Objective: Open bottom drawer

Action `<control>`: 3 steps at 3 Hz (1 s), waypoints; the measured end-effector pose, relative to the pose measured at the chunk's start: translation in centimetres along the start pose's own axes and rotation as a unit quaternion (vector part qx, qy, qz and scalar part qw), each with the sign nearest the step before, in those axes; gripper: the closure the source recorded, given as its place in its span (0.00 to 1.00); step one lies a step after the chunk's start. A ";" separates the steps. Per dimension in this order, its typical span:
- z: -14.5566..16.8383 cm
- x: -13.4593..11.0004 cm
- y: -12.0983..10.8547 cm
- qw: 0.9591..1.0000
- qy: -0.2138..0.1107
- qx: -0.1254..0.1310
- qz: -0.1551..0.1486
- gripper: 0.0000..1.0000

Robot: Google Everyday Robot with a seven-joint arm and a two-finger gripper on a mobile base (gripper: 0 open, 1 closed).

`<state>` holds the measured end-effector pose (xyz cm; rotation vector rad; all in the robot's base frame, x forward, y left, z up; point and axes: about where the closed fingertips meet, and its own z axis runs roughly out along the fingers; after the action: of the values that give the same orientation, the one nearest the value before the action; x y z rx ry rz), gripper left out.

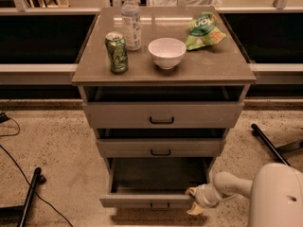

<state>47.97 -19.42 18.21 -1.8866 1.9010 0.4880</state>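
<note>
As bottom drawer [135, 201] juts camera-ward — front left-right — tool [194, 200] meets right end, grip unclear.

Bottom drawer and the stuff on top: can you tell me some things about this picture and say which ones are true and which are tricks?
1. The bottom drawer is open, with its inside showing. True.
2. The white bowl sits on the cabinet top. True.
3. The gripper is up on the cabinet top. False: it is low down, at the right end of the bottom drawer's front.
4. The green can is lying on its side. False: it stands upright.
5. The water bottle stands to the right of the white bowl. False: it stands to the bowl's left, just behind the green can.
</note>
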 end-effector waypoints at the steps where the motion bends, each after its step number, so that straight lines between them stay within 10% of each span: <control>1: -0.2 -0.3 0.3 1.000 -0.006 -0.002 0.002 0.41; 3: 0.0 -2.5 0.2 0.999 -0.050 0.003 -0.020 0.37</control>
<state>47.77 -17.31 19.47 -1.8559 1.7955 0.5534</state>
